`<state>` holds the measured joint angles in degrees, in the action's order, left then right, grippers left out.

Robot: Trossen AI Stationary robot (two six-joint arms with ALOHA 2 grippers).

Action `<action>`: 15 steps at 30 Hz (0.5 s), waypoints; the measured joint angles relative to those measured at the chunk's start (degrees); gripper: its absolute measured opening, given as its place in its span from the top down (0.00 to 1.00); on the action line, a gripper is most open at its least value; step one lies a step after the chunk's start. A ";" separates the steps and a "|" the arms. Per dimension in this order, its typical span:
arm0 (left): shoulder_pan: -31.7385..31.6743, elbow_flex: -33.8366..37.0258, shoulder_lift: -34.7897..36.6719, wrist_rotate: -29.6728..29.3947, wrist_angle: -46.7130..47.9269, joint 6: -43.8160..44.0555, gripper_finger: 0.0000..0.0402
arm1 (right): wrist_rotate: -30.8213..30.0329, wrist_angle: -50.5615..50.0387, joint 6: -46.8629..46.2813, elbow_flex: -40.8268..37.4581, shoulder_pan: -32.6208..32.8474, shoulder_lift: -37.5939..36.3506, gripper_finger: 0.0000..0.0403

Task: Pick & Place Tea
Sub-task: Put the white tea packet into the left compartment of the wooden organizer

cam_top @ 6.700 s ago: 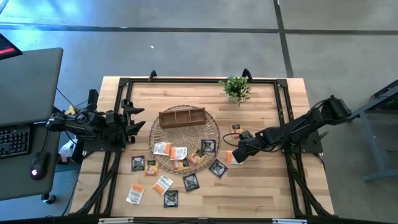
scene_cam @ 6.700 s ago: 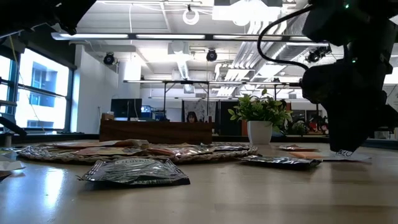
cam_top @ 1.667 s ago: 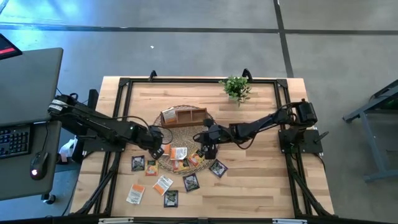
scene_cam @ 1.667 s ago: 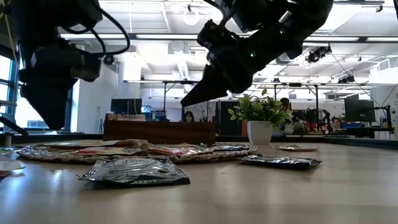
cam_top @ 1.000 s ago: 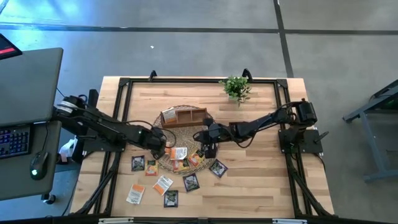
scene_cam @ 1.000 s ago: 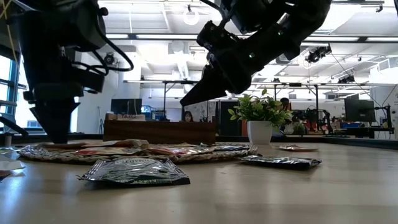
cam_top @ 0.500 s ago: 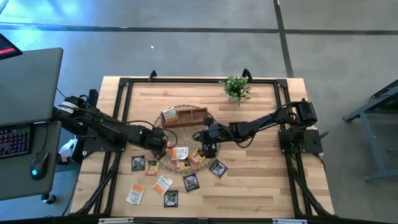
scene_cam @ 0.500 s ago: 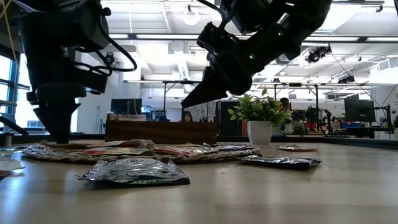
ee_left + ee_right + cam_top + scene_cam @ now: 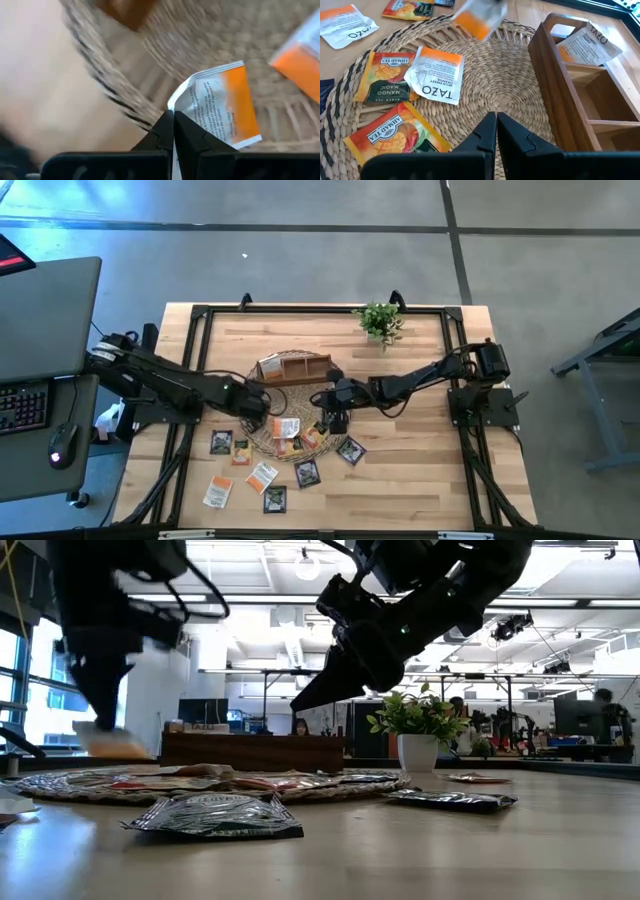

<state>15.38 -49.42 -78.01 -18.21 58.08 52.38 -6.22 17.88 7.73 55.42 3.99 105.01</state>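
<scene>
From above, the left gripper [image 9: 262, 404] is seen at the near-left edge of the round woven straw mat [image 9: 345, 392], just short of the brown wooden divided tray [image 9: 296, 367]. Its fingers are pressed together on a small flat white-and-orange tea-bag packet, though the packet itself is too small to be picked out here. The tray lies just beyond the fingertips, so this arm is judged the nearer one for the drop. The right gripper [image 9: 335, 423] is held over the mat's right half, fingers together and empty.

At table height, the packet [image 9: 108, 745] is seen lifted clear of the mat, hanging blurred below the left fingers; the tray appears only as a dark bar behind.

In the left wrist view, the packet [image 9: 220, 107] is clamped by one corner between the closed fingers [image 9: 159, 135], its body slanting away from the tips over the weave.

In the right wrist view, the closed fingers [image 9: 487, 131] point at bare mat; loose packets lie to one side, and the tray, with one white packet [image 9: 587, 42] already inside, to the other. The wooden surface [image 9: 420, 480] carries further packets, cut off at this view's edges.
</scene>
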 joint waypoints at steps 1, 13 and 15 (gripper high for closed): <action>0.00 -1.67 -0.05 -2.56 1.44 -1.74 1.00 | 0.00 0.07 0.00 0.00 0.00 0.00 0.97; -10.80 -7.01 0.08 -26.65 -2.73 -33.89 1.00 | 0.66 0.40 0.21 0.00 0.00 0.00 0.97; -13.12 -7.01 -0.35 -27.70 -4.48 -38.53 1.00 | 0.66 0.40 0.21 0.00 0.00 0.00 0.97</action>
<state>2.25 -56.42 -78.36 -45.91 53.60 13.85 -5.56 18.28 7.94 55.42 3.99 105.01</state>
